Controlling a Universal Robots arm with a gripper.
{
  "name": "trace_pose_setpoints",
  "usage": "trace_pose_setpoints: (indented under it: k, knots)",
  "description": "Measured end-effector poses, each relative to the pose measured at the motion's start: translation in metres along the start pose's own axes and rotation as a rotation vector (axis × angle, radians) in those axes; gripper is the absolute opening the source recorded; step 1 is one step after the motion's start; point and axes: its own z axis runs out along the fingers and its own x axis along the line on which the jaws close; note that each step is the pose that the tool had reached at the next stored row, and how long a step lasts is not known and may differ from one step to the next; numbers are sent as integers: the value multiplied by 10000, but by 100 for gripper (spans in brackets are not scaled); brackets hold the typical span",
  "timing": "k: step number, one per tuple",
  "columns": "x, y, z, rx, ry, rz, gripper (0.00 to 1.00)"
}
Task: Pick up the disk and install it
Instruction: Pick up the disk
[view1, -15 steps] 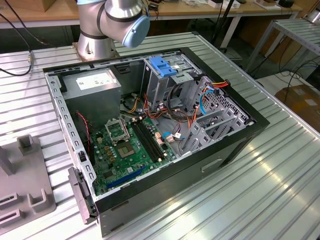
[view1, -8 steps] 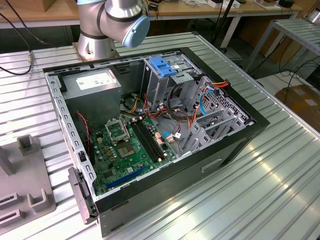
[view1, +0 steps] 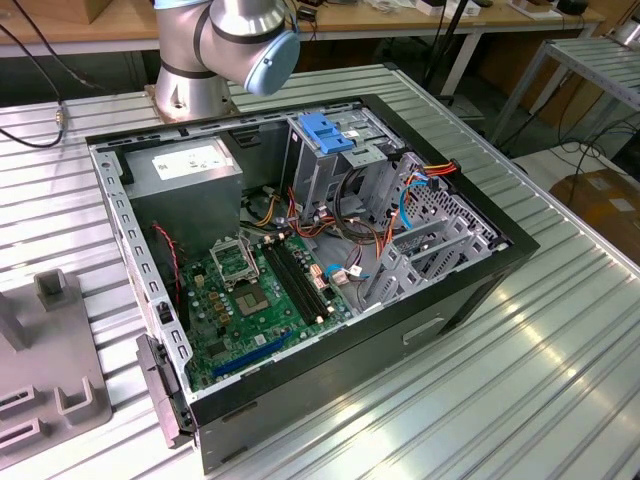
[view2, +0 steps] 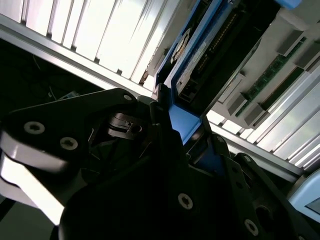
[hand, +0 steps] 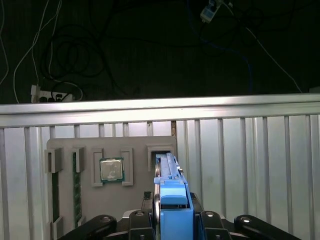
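The disk (hand: 169, 172) stands on edge, its far end at a slot of the grey holder plate (hand: 135, 146). Its blue side rail (hand: 173, 205) faces the camera in the first wrist view. My gripper (hand: 173, 216) sits at the disk's near end, with a black finger pressed against each side of the blue rail, shut on it. In the second wrist view the disk (view2: 200, 55) shows its dark casing and connector edge above the gripper (view2: 186, 134). The open computer case (view1: 505, 245) lies on the ribbed metal table in the exterior view.
Inside the case are a grey power-supply box (view1: 185, 168), a metal drive cage with a blue handle (view1: 325, 135), the green motherboard (view1: 255, 290) and loose cables (view1: 410, 195). The holder plate (view1: 50, 390) also carries a processor (hand: 111, 170) and a memory stick (hand: 76, 185).
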Motion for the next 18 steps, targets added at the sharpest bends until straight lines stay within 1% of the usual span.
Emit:
trace_pose_setpoints:
  k: [18]
  knots:
    - [-6,0,-162,1,-1,0,37]
